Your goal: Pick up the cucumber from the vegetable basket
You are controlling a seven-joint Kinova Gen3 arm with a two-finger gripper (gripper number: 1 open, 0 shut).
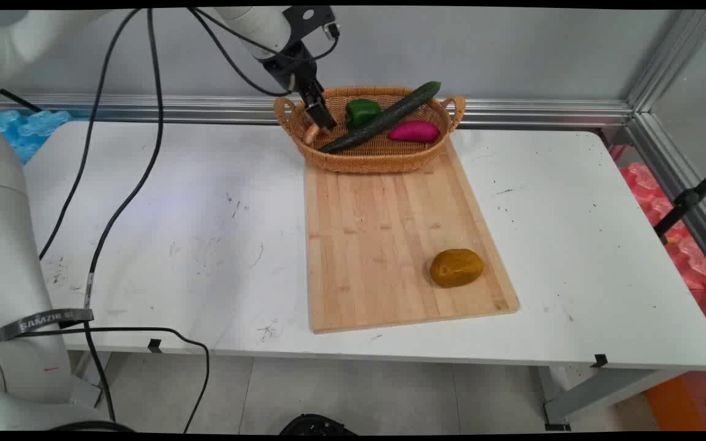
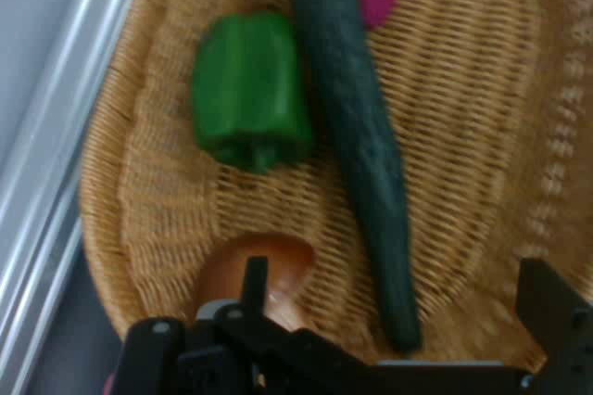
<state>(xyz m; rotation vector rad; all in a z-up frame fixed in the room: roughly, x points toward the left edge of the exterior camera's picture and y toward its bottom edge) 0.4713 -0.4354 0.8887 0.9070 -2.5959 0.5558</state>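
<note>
At upper centre of the main view, the gripper point(image 1: 319, 119) dips into the left end of the wicker basket point(image 1: 377, 160), jaws spread wide and holding nothing, beside a brownish-orange rounded item point(image 2: 264, 274). Cucumber point(image 1: 383, 116), green pepper point(image 1: 362, 112) and magenta vegetable point(image 1: 414, 131) lie inside; a potato point(image 1: 456, 267) sits lower right on the cutting board point(image 1: 383, 245).

Bright, even light falls from overhead on the scuffed white table point(image 1: 573, 245), so shadows are faint and soft-edged: a thin one hugs the base of the yellow-brown rounded vegetable point(image 1: 456, 267) on the pale bamboo cutting board point(image 1: 383, 233). The silver aluminium rail point(image 1: 543, 113) along the wall shows a dull sheen. The table's front edge bows slightly. In the hand view the black two-finger gripper point(image 2: 398, 284) is a dark silhouette against the well-lit woven wicker basket point(image 2: 482, 135).
</note>
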